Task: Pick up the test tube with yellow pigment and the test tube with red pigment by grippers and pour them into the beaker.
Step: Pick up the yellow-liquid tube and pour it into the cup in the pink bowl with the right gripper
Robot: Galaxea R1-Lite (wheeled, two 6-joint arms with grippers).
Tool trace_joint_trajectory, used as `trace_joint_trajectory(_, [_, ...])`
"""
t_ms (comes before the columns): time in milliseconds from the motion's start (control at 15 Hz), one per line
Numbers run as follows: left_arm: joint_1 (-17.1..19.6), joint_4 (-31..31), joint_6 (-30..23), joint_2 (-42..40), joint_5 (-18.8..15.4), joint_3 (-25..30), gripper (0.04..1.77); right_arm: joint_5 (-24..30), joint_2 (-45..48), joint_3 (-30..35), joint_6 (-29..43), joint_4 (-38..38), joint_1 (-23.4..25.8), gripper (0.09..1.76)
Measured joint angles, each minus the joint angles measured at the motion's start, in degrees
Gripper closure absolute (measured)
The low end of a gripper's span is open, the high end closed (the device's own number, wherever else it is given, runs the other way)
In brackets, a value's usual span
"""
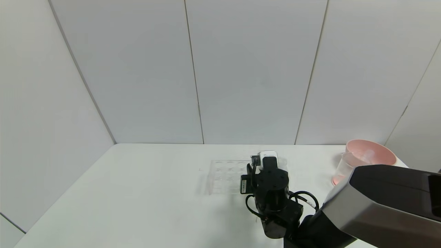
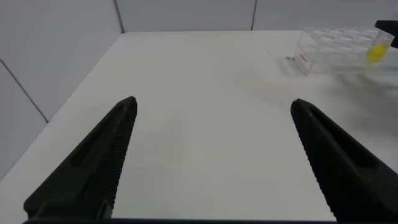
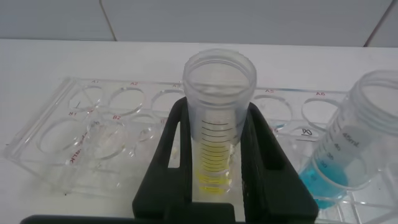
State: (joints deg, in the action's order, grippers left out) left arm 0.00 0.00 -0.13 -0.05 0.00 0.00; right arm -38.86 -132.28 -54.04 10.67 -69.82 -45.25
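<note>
My right gripper [image 3: 217,107] is shut on the test tube with yellow pigment [image 3: 216,149], a clear graduated tube with a little yellow liquid at its bottom, upright at the clear rack [image 3: 74,124]. In the head view the right gripper [image 1: 267,161] hangs over the rack's right end [image 1: 224,175]. The left wrist view shows the yellow liquid [image 2: 377,51] far off in the rack [image 2: 333,46]. My left gripper [image 2: 211,106] is open and empty above bare table, left of the rack. The beaker [image 1: 342,168] stands at the far right. The test tube with red pigment is not visible.
A tube with blue liquid [image 3: 348,155] stands in the rack right beside the held tube. A pink bowl [image 1: 370,153] sits behind the beaker at the table's right edge. The rack's other holes [image 3: 118,99] look empty. White wall panels close the back and left.
</note>
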Motion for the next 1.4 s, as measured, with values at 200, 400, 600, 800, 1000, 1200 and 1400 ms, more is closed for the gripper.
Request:
trace_joint_trajectory(200, [0.0,0.0,0.0,0.0,0.0,0.0,0.05,0.2,1.8,-0.3,-2.6,-0.1,0.0,1.34])
trace_joint_trajectory(400, [0.0,0.0,0.0,0.0,0.0,0.0,0.05,3.2,5.1,-1.1,-4.6,0.3,0.2,1.34])
trace_joint_trajectory(600, [0.0,0.0,0.0,0.0,0.0,0.0,0.05,5.2,10.2,-1.2,-5.0,2.1,0.5,1.34])
trace_joint_trajectory(800, [0.0,0.0,0.0,0.0,0.0,0.0,0.05,5.4,16.5,-0.6,-5.1,4.7,2.7,1.34])
trace_joint_trajectory(1000, [0.0,0.0,0.0,0.0,0.0,0.0,0.05,5.5,23.5,2.5,-6.6,7.2,8.5,1.34])
trace_joint_trajectory(1200, [0.0,0.0,0.0,0.0,0.0,0.0,0.05,9.8,30.3,8.7,-7.3,7.6,17.6,1.34])
trace_joint_trajectory(1400, [0.0,0.0,0.0,0.0,0.0,0.0,0.05,18.0,35.0,15.8,-8.9,5.7,29.6,1.34])
